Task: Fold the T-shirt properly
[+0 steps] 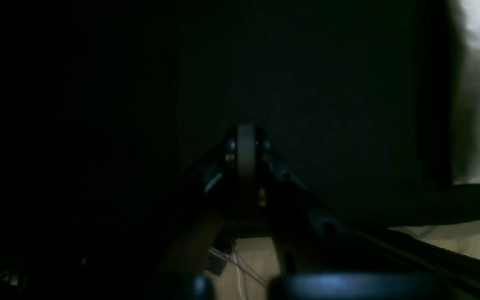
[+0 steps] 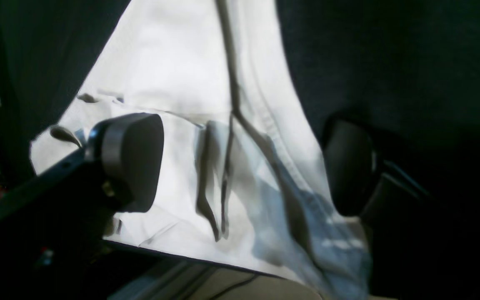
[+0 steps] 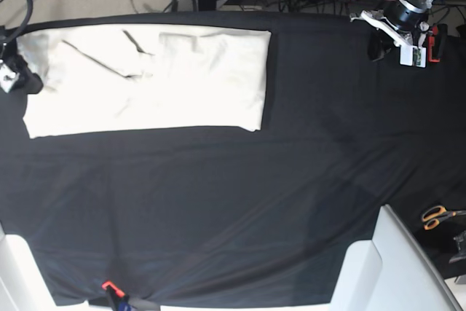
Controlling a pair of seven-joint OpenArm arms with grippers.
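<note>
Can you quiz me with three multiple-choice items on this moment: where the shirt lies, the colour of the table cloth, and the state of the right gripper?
1. Where on the table does the T-shirt lie in the base view?
A. far left
B. near right
C. centre
2. What colour is the table cloth?
A. white
B. black
C. blue
3. How does the right gripper stand?
A. shut on the shirt
B. shut, empty
C. open over the shirt's edge

Answers:
1 A, the folded cream band lies along the far edge at left.
2 B, dark cloth covers the whole table.
3 C, in the right wrist view both pads stand wide apart with cloth between them, not pinched.
</note>
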